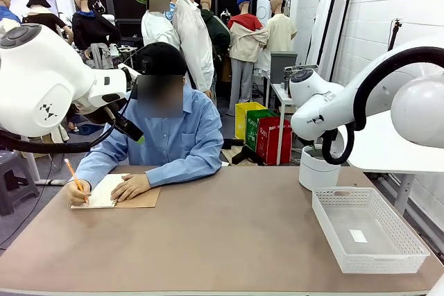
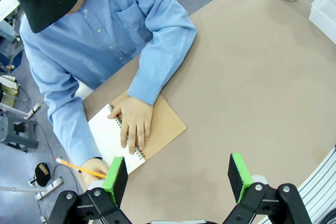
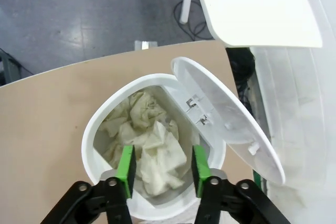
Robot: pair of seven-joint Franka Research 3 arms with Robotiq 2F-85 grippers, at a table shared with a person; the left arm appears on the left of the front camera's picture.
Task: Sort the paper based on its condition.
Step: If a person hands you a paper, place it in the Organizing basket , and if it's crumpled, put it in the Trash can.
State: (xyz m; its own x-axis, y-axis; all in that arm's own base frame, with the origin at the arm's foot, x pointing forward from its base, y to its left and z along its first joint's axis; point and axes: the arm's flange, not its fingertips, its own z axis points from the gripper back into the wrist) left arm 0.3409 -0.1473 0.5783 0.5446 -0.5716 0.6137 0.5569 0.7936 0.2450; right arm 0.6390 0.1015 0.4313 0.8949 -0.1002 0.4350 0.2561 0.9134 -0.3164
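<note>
While a person's hand (image 1: 78, 193) held an orange pencil (image 1: 73, 175) to a spiral-bound notebook with a brown cardboard cover (image 1: 118, 194), the left gripper (image 2: 177, 172) hung above the brown tabletop (image 2: 252, 87) beside it, its green-padded jaws spread wide and holding nothing. Farther right, the right gripper (image 3: 163, 164) stood over a round white plastic bin (image 3: 92, 129) with its lid flipped up, jaws partly apart with nothing clamped, and the crumpled white paper wads (image 3: 149, 124) lay inside that bin. A white plastic mesh basket (image 1: 378, 260) sat rightmost, near the bin.
</note>
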